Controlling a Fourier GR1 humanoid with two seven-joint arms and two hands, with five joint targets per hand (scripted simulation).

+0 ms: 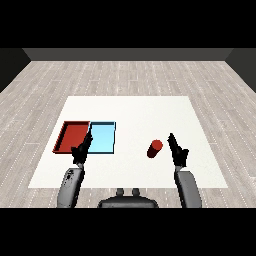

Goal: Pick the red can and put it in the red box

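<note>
The red can (154, 148) stands on the white table (135, 112), right of the middle. My right hand (177, 150) is just to its right, fingers straight and open, a small gap away from the can. The red tray (68, 136) lies at the left of the table, with the light blue tray (102, 137) touching its right side. My left hand (82, 149) hovers over the near edge where the two trays meet, fingers relaxed and open, holding nothing.
Both grey forearms (70, 186) come in from the lower corners. The table's near edge runs just behind my wrists. Grey wooden floor surrounds the table.
</note>
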